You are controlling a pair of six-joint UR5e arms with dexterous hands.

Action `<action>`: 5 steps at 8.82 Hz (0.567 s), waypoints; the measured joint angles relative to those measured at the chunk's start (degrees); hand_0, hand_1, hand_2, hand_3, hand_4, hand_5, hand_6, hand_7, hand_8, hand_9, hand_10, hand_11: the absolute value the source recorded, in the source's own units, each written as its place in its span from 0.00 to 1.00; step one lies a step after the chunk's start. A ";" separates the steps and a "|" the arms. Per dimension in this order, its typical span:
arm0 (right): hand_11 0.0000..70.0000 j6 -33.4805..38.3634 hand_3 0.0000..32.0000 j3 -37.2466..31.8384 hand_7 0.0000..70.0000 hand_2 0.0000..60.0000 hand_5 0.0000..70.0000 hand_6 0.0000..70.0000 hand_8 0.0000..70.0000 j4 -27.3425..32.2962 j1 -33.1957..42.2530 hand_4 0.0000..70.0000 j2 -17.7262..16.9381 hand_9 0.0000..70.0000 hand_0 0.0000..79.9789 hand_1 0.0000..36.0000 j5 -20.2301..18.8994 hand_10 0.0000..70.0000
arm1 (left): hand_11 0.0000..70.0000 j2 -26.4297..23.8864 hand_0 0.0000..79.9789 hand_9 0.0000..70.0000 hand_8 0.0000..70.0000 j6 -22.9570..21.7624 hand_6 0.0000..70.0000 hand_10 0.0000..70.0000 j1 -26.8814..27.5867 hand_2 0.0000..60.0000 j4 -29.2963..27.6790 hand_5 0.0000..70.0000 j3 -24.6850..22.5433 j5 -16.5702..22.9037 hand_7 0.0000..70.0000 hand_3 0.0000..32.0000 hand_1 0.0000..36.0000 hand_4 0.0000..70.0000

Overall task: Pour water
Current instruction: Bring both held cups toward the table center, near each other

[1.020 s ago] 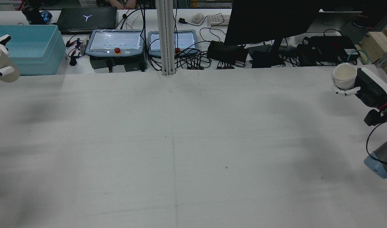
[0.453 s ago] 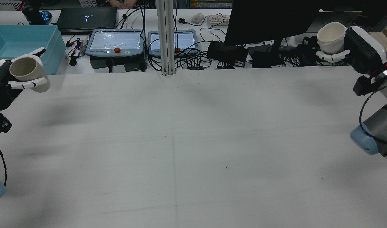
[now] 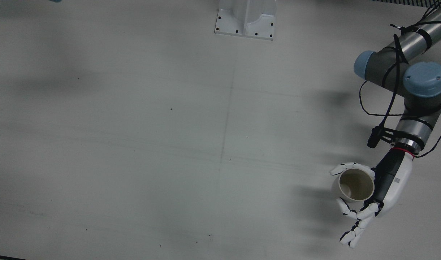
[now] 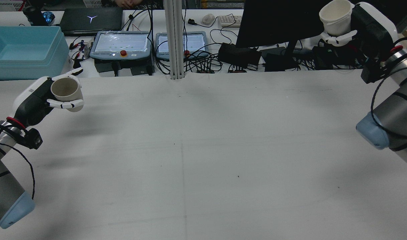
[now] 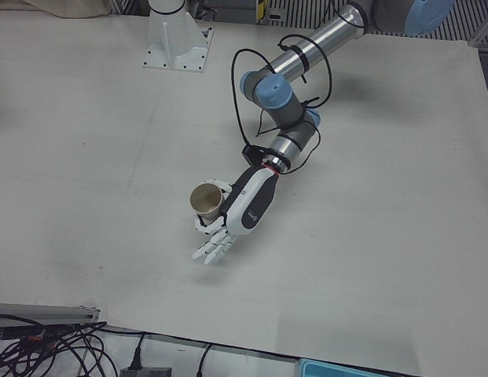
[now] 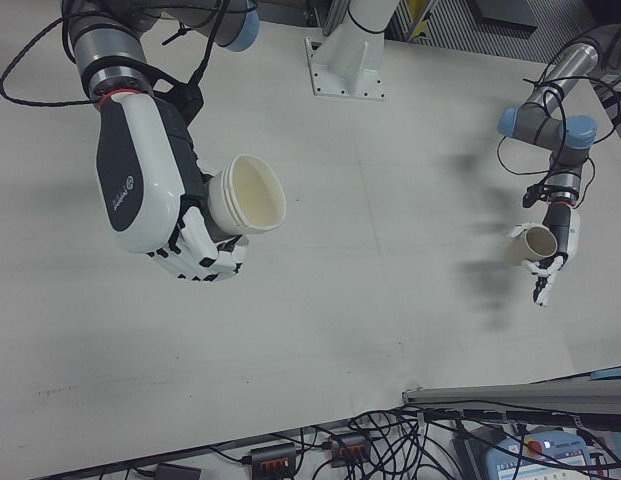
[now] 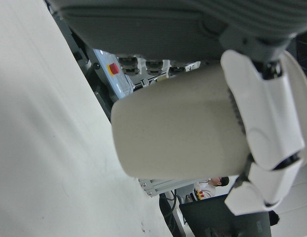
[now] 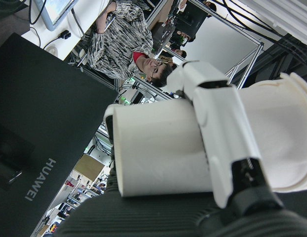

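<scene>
Left hand [image 4: 45, 100] wrapped around beige cup [image 4: 66, 90], mouth up, tilted slightly, held above tabletop [image 4: 203, 150] near its left far corner in rear view. Same grasp in front view: left hand [image 3: 381, 189], beige cup [image 3: 353, 185], some fingers [image 3: 354, 231] spread loose below the cup. Interior of cup looks dark; contents cannot be told.

Right hand [image 4: 360, 25] clasped on white cup [image 4: 336, 15], upright, raised high over the far right edge of tabletop, in front of black monitor [image 4: 283, 20]. Right-front view: right hand [image 6: 155, 195], white cup [image 6: 248, 195] tipped sideways toward camera.

Cups well apart. Blue bin [image 4: 25, 50] beyond left hand.
</scene>
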 measured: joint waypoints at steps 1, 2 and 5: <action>0.83 -0.97 0.00 0.73 0.94 0.63 1.00 0.54 0.59 -1.86 -0.82 0.14 1.33 0.83 1.00 1.00 0.22 0.55 | 0.10 -1.75 0.57 0.08 0.06 1.39 0.13 0.05 1.05 1.00 0.32 0.89 0.75 0.14 0.16 0.00 1.00 0.46; 0.82 -1.99 0.00 1.16 0.94 0.61 1.00 0.54 0.58 -3.73 -1.80 0.14 2.81 0.81 1.00 1.00 0.84 0.54 | 0.10 -3.42 0.57 0.08 0.06 2.39 0.13 0.05 2.36 1.00 0.94 0.89 1.20 0.19 0.16 0.00 1.00 0.46; 0.79 -5.19 0.00 1.51 0.96 0.63 1.00 0.56 0.56 -7.90 -4.99 0.16 6.67 0.79 1.00 1.00 2.75 0.52 | 0.10 -9.17 0.57 0.08 0.06 5.88 0.13 0.05 7.29 1.00 3.27 0.90 2.52 0.21 0.16 0.00 1.00 0.46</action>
